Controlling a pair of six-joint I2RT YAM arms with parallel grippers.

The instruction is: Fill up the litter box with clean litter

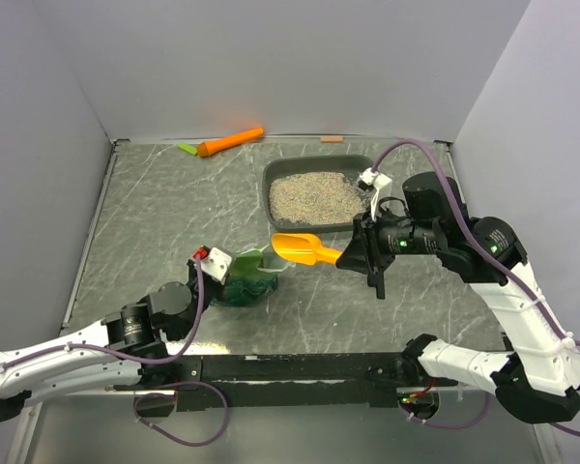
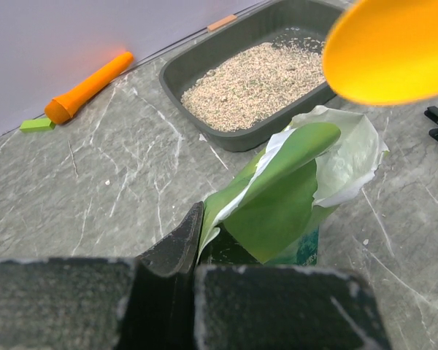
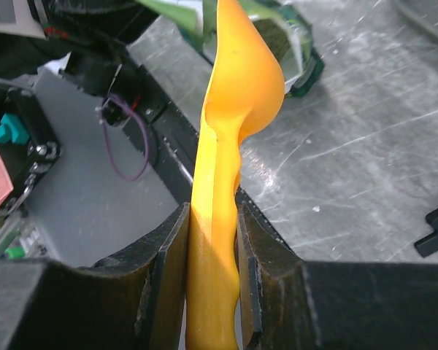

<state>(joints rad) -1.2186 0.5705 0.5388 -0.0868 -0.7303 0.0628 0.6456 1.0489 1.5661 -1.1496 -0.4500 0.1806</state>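
Scoop (image 1: 304, 248) clamped in right hand (image 1: 348, 257), green bag (image 1: 248, 286) pinched by left hand (image 1: 228, 280)

We take this for a robotics lab bench rather than a home: the left arm (image 1: 68, 353) and the right arm (image 1: 522, 300) are bolted to a black rail (image 1: 300, 367) at the near edge of a grey marble-patterned table (image 1: 155, 213), with purple cables (image 1: 411, 143) looping off them. Plain pale panels (image 1: 271, 58) box the table in on three sides, and the litter box (image 1: 319, 160) on it looks like a staged prop. The panels hide the room beyond, so "lab" is only our likeliest reading.
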